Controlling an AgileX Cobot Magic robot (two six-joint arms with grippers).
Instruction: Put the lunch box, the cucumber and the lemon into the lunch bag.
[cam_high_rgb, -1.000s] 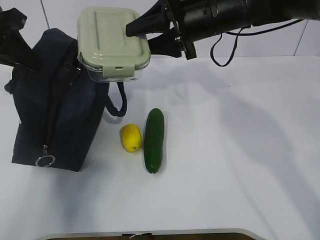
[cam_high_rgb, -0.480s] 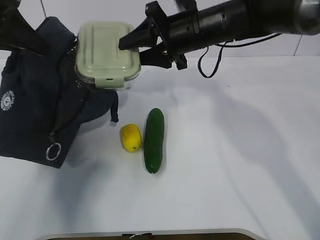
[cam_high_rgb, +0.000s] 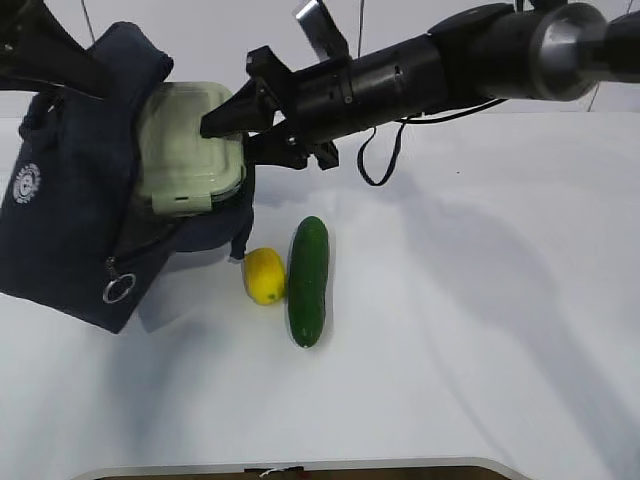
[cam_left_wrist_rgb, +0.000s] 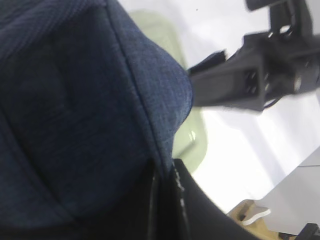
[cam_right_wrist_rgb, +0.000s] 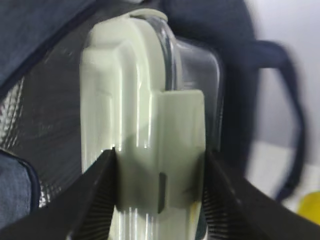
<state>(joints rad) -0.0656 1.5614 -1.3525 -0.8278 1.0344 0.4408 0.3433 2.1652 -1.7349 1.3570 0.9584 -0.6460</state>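
The navy lunch bag (cam_high_rgb: 75, 215) is tilted with its mouth facing right. My left gripper (cam_high_rgb: 88, 78) is shut on the bag's upper fabric edge (cam_left_wrist_rgb: 150, 135) and holds it up. My right gripper (cam_high_rgb: 225, 125) is shut on the lunch box (cam_high_rgb: 185, 150), its fingers (cam_right_wrist_rgb: 97, 200) on both sides of the pale green lid (cam_right_wrist_rgb: 150, 150). The box is partly inside the bag's mouth, against the dark lining (cam_right_wrist_rgb: 40, 115). The lemon (cam_high_rgb: 264, 275) and the cucumber (cam_high_rgb: 308, 280) lie side by side on the white table, right of the bag.
The bag's zipper ring pull (cam_high_rgb: 117, 290) hangs at its front lower corner. A loop handle (cam_right_wrist_rgb: 290, 100) dangles beside the box. The white table (cam_high_rgb: 480, 300) extends to the right of the cucumber. The table's front edge (cam_high_rgb: 300, 465) is near.
The bag has been lifted and tilted open toward the right. My right gripper has carried the lunch box down and left, from above the bag into its mouth.
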